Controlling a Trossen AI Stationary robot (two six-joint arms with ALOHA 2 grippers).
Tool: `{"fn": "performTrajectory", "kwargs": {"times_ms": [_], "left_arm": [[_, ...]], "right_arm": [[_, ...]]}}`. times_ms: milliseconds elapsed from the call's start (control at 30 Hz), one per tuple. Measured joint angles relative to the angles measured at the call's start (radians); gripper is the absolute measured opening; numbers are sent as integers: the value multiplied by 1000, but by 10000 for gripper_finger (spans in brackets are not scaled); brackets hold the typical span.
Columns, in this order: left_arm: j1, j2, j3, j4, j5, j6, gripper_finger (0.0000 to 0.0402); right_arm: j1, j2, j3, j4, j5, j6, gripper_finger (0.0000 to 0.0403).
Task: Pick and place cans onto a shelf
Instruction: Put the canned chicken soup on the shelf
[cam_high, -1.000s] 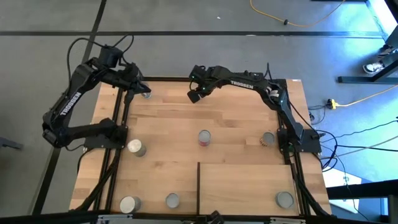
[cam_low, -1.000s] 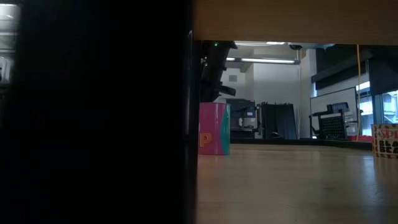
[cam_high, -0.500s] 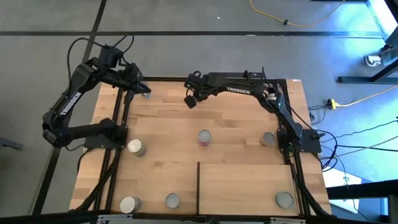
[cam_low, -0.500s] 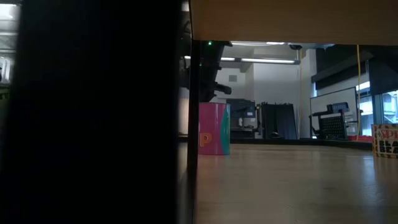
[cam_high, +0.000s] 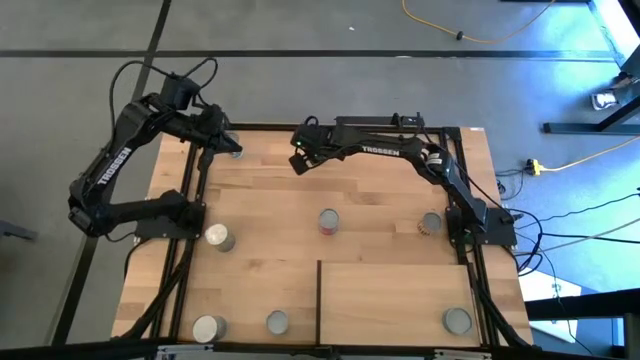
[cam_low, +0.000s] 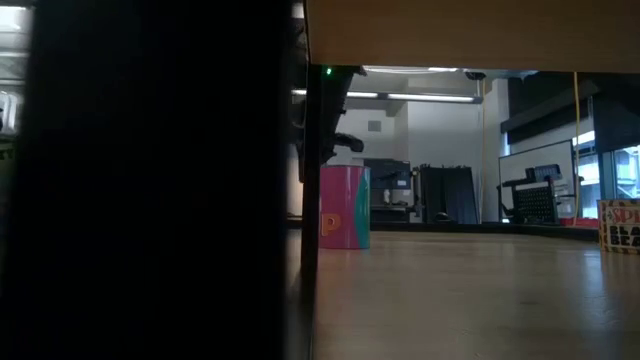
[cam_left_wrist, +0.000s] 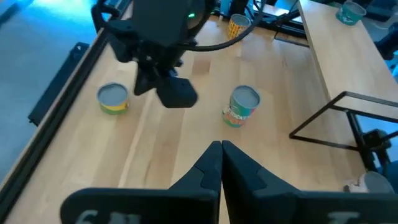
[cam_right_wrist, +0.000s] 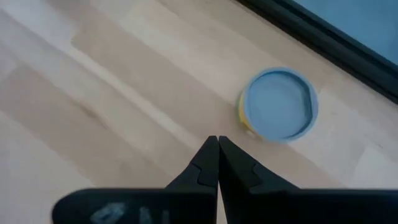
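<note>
Several cans stand upright on their bases. One with a yellow side (cam_high: 234, 150) stands near the middle of the far edge, also in the right wrist view (cam_right_wrist: 279, 103) and the left wrist view (cam_left_wrist: 113, 98). The red-pink labelled can (cam_high: 328, 221) stands mid-table, also in the low view (cam_low: 344, 207). One can (cam_high: 457, 320) stands on the shelf (cam_high: 400, 300) at the near right. My right gripper (cam_high: 298, 160) is shut and empty above the far side, close to the yellow-sided can. My left gripper (cam_high: 222, 140) is shut and empty above the far left corner.
Other cans stand at the right (cam_high: 431, 223), the left (cam_high: 217, 237) and the near edge (cam_high: 208, 327), (cam_high: 277, 322). A thin black strip (cam_high: 318, 300) edges the shelf. Black frame rails run along the table's sides. A dark panel blocks the low view's left half.
My right gripper has gone along the far side toward the table's left edge. It has stayed shut. The cans have kept still.
</note>
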Motion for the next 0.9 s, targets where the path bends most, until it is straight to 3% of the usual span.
{"fn": "performTrajectory", "kwargs": {"times_ms": [233, 433, 533, 700, 900], "left_arm": [[-4, 1, 0, -59, -7, 53, 0], [-4, 1, 0, -128, -36, 106, 0], [-4, 1, 0, -128, -50, 107, 0], [-5, 0, 0, -128, -53, 116, 0], [-5, 0, 0, -128, -53, 124, 0]], "right_arm": [[41, 32, -2, 6, -86, -81, 5], [91, -39, 6, 0, -134, -233, 5], [110, -76, 6, -19, -228, -289, 7], [125, -127, 6, -103, -303, -315, 27], [131, -152, 6, -343, -448, -418, 77]]}}
